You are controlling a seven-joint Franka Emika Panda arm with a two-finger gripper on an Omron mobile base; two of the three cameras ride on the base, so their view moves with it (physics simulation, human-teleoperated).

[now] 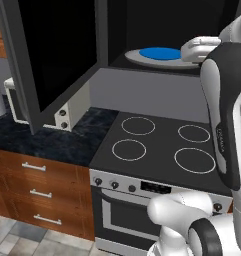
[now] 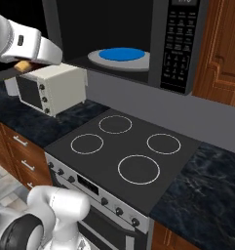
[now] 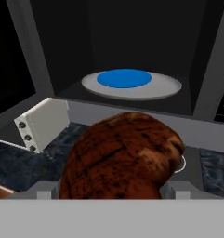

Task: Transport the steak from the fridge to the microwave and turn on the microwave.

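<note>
The steak point(image 3: 120, 158) is being held between the fingers of the gripper point(image 3: 111, 188), clamped on it, out in front of the open microwave point(image 3: 127, 56). The carrying step is judged to be under way. For the next move, the steak would need lifting over the cavity's sill and setting on the turntable plate point(image 3: 167, 86) with its blue centre. The door point(image 1: 47, 55) is hanging open to the left, beside the cream oven point(image 2: 53, 88). The stove point(image 2: 126, 151) is lying below.

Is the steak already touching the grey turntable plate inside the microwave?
Apart. In the hand view the steak sits low in front, with counter and microwave sill between it and the turntable plate.
</note>
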